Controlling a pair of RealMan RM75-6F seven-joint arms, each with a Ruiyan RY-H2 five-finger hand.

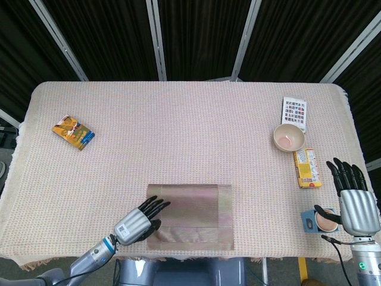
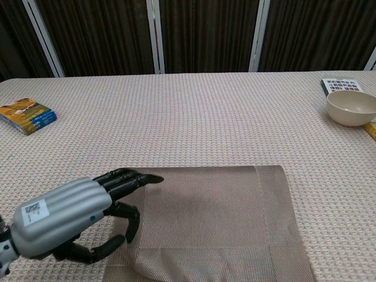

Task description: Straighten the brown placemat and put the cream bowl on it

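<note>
The brown placemat point(image 1: 193, 215) point(image 2: 223, 217) lies at the near edge of the table, its sides roughly square to that edge. My left hand point(image 1: 140, 218) point(image 2: 70, 218) is over the mat's left edge, with its fingers point(image 2: 132, 178) reaching onto the mat and the thumb curled beneath them. Whether it pinches the mat is hidden. The mat's near left corner looks slightly rumpled. The cream bowl point(image 1: 289, 137) point(image 2: 351, 107) stands upright and empty at the far right. My right hand point(image 1: 356, 201) hovers off the table's right edge, fingers spread, holding nothing.
A blue and yellow book point(image 1: 72, 132) point(image 2: 26, 115) lies at the far left. A colour card point(image 1: 294, 112) point(image 2: 343, 86) sits behind the bowl and a yellow packet point(image 1: 307, 168) in front of it. A small blue holder point(image 1: 315, 220) is beside my right hand.
</note>
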